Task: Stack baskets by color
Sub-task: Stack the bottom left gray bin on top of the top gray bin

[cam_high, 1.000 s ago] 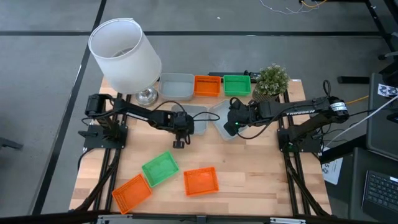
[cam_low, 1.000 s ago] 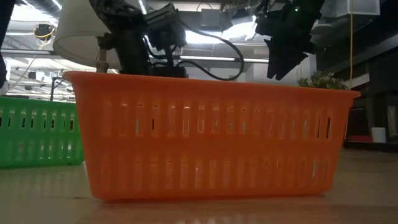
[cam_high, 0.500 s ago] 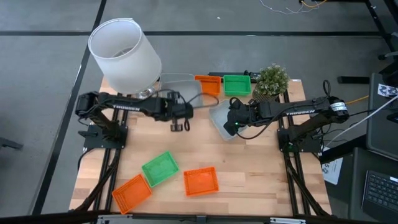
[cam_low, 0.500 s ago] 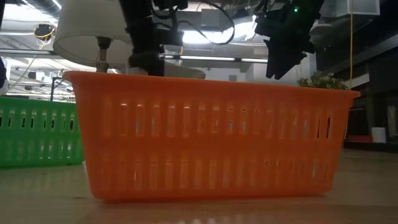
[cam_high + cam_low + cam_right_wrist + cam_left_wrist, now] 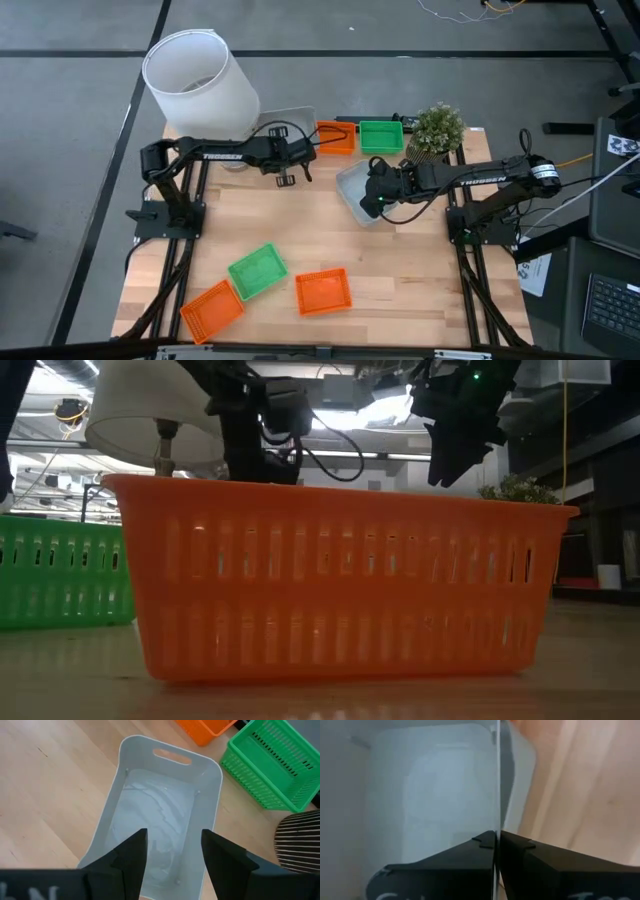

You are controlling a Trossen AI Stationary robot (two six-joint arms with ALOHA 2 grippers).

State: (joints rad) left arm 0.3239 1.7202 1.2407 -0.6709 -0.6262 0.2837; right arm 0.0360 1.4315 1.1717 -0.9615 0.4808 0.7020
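A pale grey basket (image 5: 445, 795) hangs pinched by its rim in the left claw (image 5: 296, 160), whose fingers are clamped tight on the thin wall, raised at the far side of the worktop (image 5: 400, 270) beside the lampshade (image 5: 200, 85). A second grey basket (image 5: 160, 825) lies directly beneath the right claw (image 5: 372, 200), whose fingers stand wide and hold nothing. Beyond it sit 1 orange basket (image 5: 336, 136) and 1 green basket (image 5: 381, 135).

On the pale wood-grain worktop (image 5: 400, 270) lie two orange baskets (image 5: 323, 291) (image 5: 211, 309) and a green basket (image 5: 258, 270), all perforated, another orange one (image 5: 338, 136) and green one (image 5: 381, 135), a pale grey basket (image 5: 160, 815), a white lampshade (image 5: 198, 85) and a green potted plant (image 5: 437, 128).
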